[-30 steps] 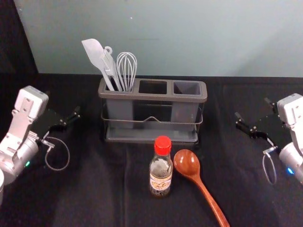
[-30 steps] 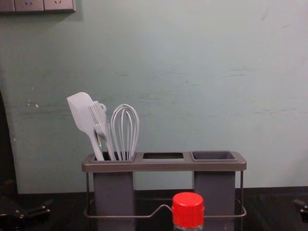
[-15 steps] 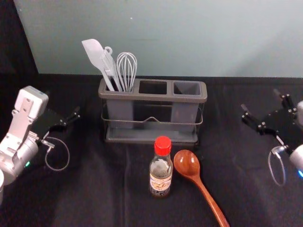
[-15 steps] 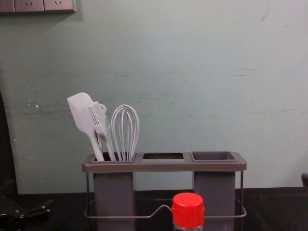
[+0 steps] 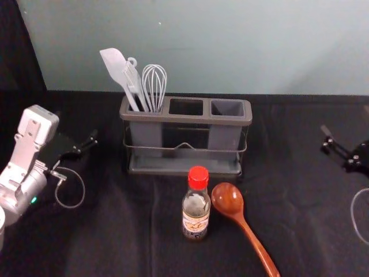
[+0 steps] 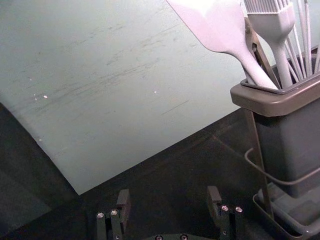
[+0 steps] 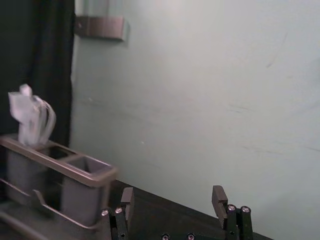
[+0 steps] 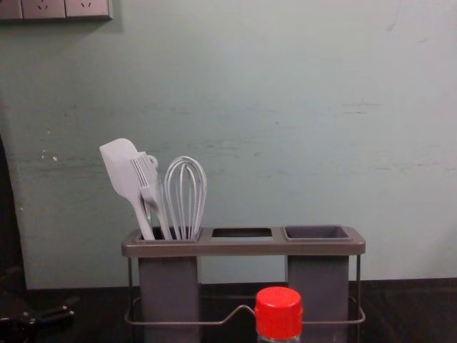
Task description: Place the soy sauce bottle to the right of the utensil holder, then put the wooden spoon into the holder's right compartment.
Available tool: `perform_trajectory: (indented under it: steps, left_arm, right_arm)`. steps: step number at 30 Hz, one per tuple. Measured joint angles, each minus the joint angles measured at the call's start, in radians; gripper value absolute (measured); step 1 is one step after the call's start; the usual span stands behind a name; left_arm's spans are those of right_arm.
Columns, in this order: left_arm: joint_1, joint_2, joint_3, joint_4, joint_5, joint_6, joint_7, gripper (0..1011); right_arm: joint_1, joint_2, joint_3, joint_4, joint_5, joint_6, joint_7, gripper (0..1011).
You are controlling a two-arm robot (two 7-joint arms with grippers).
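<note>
The wooden spoon (image 5: pixel 228 199) lies on the dark-covered bench (image 5: pixel 115 242), its bowl towards the holder and its handle slanting nearer and to the right, where the tip meets the lower edge of the head view and may be cut off. Just left of the bowl stands the soy sauce bottle (image 5: pixel 196 213), upright, red cap on, in front of the utensil holder (image 5: pixel 185 118); its label is too small to read. In the chest view the cap and a sliver of neck rise into sight, the rest cut off below.

The right hand (image 5: pixel 349 157) is well out to the right of the holder, partly cut off by the head view's right edge. Its own wrist view has the fingers spread wide, holding nothing. The left hand (image 5: pixel 83 145) is parked left of the holder, one finger largely hidden behind the arm; it too is wide open and holds nothing.

In the holder's left compartment a spatula (image 5: pixel 115 64), a brush (image 5: pixel 134 81) and a whisk (image 5: pixel 154 81) lean with their lower ends hidden. Behind the spatula the left wrist view catches a thin brownish piece, hard to identify. Beyond is the pale wall (image 5: pixel 230 46), with a socket panel (image 8: pixel 53 8) cut off at the chest view's top left.
</note>
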Motion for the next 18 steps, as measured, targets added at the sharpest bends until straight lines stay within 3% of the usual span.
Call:
perform_trajectory:
  steps: [5,8,11,14,18]
  left_arm:
    - [0.000,0.000,0.000,0.000,0.000,0.000,0.000,1005]
    - [0.000,0.000,0.000,0.000,0.000,0.000,0.000,1005]
    - [0.000,0.000,0.000,0.000,0.000,0.000,0.000,1005]
    - [0.000,0.000,0.000,0.000,0.000,0.000,0.000,1005]
    - [0.000,0.000,0.000,0.000,0.000,0.000,0.000,1005]
  right_arm:
    - [-0.084,0.041,0.043,-0.058,0.114,-0.017,0.086,1002]
    - [-0.129,0.078,0.056,-0.092,0.227,-0.012,0.193,1002]
    - [-0.144,0.105,0.052,-0.109,0.293,0.013,0.275,1003]
    - [-0.137,0.126,0.029,-0.118,0.325,0.051,0.343,1002]
    - [-0.106,0.134,-0.005,-0.121,0.328,0.095,0.392,1003]
